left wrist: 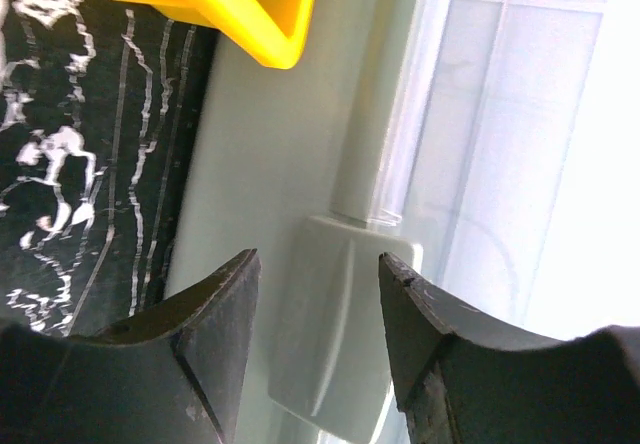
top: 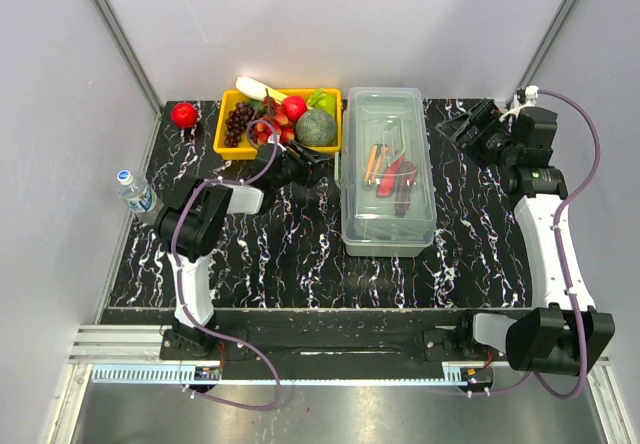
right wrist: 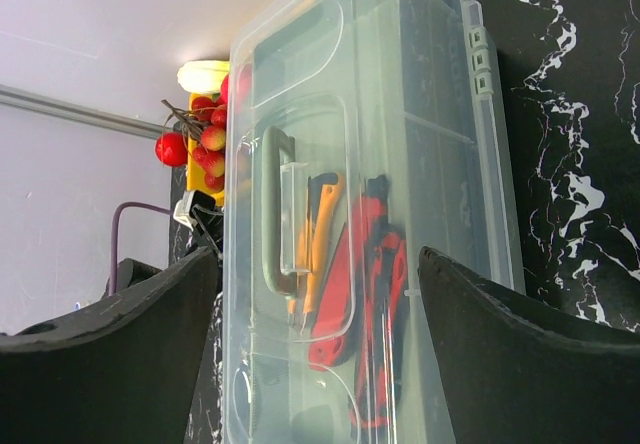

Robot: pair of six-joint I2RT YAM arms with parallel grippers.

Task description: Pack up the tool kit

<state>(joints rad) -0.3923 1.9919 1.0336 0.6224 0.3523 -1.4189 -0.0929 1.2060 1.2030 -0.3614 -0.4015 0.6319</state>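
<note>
Left gripper [left wrist: 318,264] stands with its jaws about half apart, straddling a grey-green latch [left wrist: 340,334] on the left long wall of the toolbox [top: 388,239]. A strip of pale wall shows between the left finger and the latch, so no clamp on it is evident, and nothing is carried.

The toolbox lies mid-table [top: 270,254] with its long axis running away from the arm bases, near to far. Its clear lid is down, and the orange- and red-handled hand tools [top: 390,176] lie inside under the handle [right wrist: 272,214]. The yellow fruit tray [top: 220,129] sits just beside its far-left corner, close to the left gripper.

Right gripper [right wrist: 318,254] is spread wide and empty. It hangs off the far-right end of the toolbox, apart from it, looking along the lid, whose hinges are on that side.

The latch therefore lies directly ahead of the left gripper and on the side away from the right one. Fastening it looks like the left arm's job, probably a short push or pinch toward the wall.
</note>
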